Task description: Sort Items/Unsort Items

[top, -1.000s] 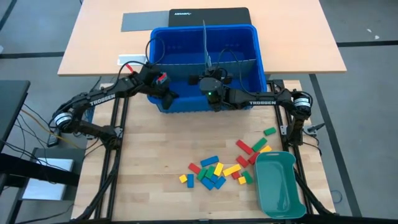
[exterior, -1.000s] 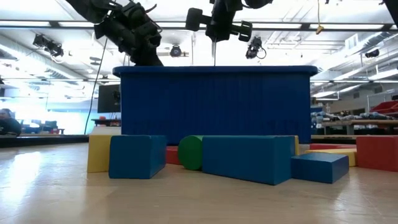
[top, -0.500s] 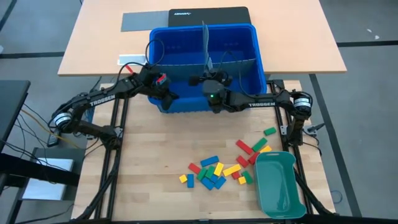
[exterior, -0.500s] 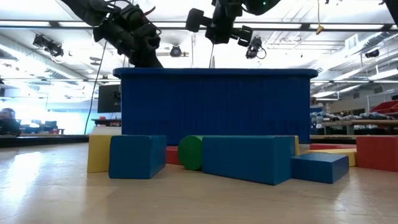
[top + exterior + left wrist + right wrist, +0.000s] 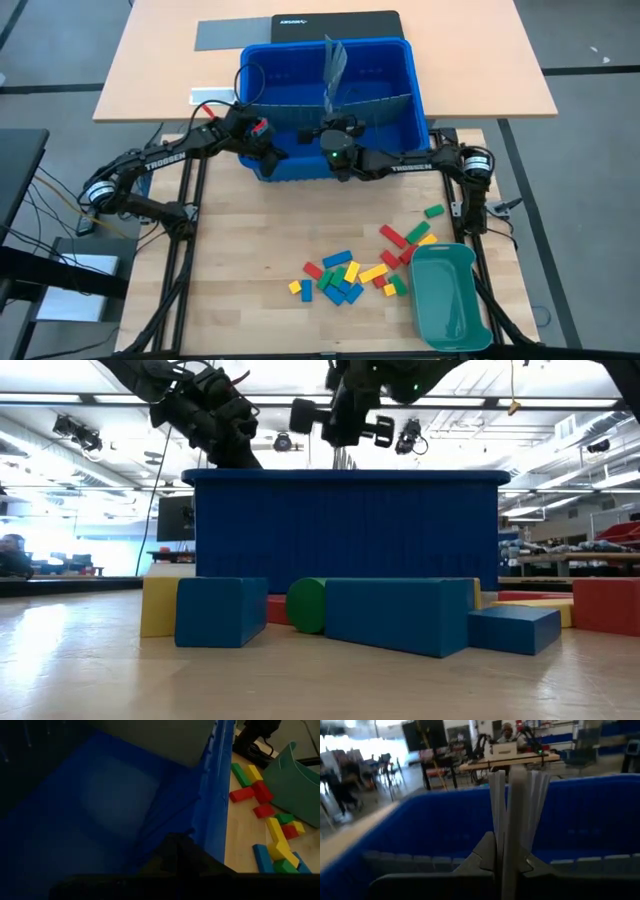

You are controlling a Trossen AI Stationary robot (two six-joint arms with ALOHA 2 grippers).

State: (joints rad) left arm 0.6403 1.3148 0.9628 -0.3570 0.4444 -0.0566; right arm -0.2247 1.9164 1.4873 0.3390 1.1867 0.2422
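A wooden table [image 5: 250,270] seen from above carries a large blue bin [image 5: 415,95] at its far edge, with both dark robot arms reaching to the bin's near wall. The right gripper [image 5: 333,140] hangs over the middle of the bin, its fingers closed on several thin grey divider sheets [image 5: 331,70] that stand on edge inside the bin, leaning a little. In the right wrist view the divider sheets rise fanned apart between and beside that arm's two fingers, with the bin's blue inner wall behind them. The left gripper [image 5: 268,152] sits at the bin's near left rim with its fingers closed and, as far as the dim left wrist view shows, holding nothing; the blue wall fills most of that view.

The small toy blocks [image 5: 345,275], red, yellow, green and blue, lie loose on the table in front of the bin, in a cluster near the middle and a looser scatter toward the right. A teal-green tray [image 5: 450,295] rests at the table's near right corner, just beside those blocks.
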